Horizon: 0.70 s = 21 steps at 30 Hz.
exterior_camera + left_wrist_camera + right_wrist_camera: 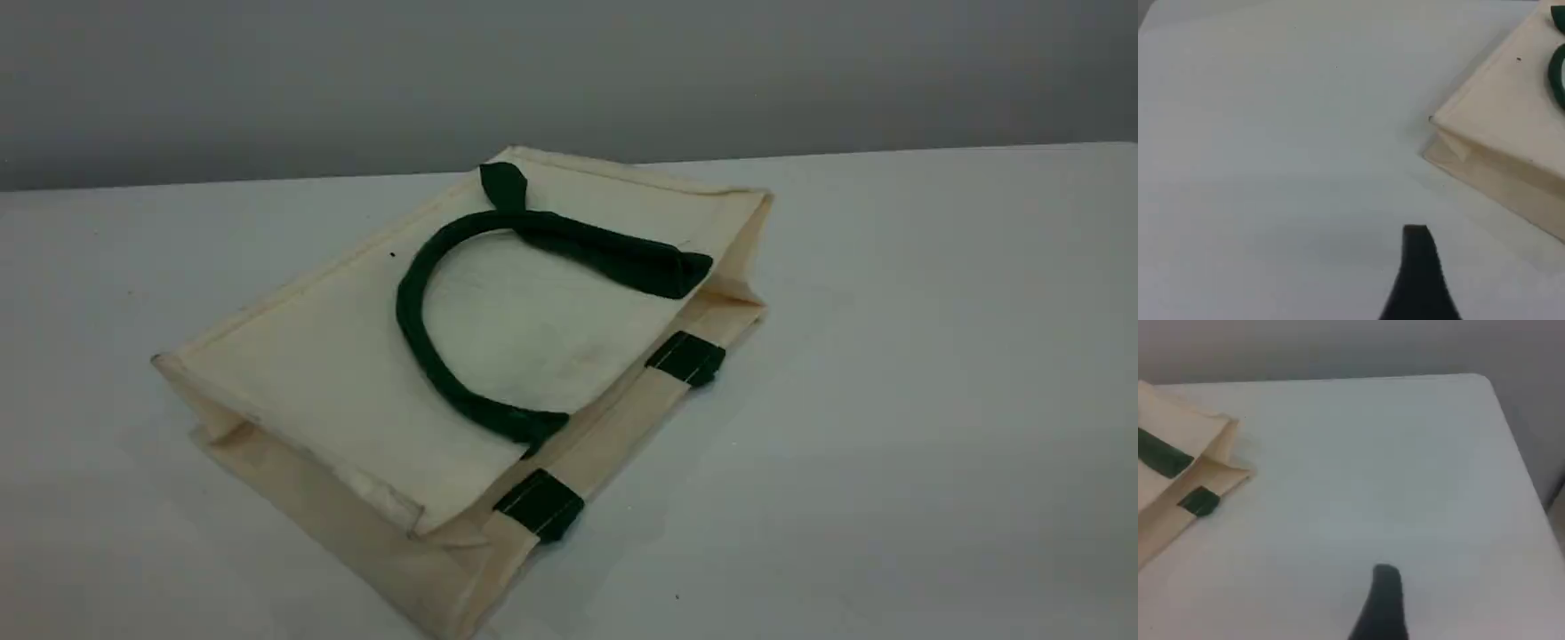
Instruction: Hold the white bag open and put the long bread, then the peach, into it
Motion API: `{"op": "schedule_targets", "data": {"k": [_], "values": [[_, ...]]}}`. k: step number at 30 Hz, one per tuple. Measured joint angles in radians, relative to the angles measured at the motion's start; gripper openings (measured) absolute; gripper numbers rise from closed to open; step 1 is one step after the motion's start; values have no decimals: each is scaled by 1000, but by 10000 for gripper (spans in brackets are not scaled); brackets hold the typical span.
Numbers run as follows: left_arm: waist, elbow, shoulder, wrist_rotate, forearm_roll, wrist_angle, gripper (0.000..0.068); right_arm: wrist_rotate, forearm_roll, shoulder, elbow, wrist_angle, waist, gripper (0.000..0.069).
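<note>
Lying flat on the surface (933,400), the white bag (356,373) has its mouth gaping slightly at the near right edge, between the green patches (539,505). A pinch there could catch both layers together. The strap handle (427,356) flopped across the top panel might snag. Neither long bread nor peach is in sight. Both pincers, left (1417,240) and right (1386,577), hang spread over bare surface, holding nothing.
</note>
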Motion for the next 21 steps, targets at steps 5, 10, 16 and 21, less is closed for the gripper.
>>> {"op": "schedule_targets", "data": {"k": [5, 10, 16, 21], "values": [[0, 0, 0, 0, 0, 0, 467, 0, -2, 0, 0, 0, 28, 589], [0, 0, 0, 0, 0, 0, 467, 0, -3, 0, 0, 0, 28, 589], [0, 0, 0, 0, 0, 0, 467, 0, -3, 0, 0, 0, 28, 589], [0, 0, 0, 0, 0, 0, 467, 0, -3, 0, 0, 0, 28, 589]]}}
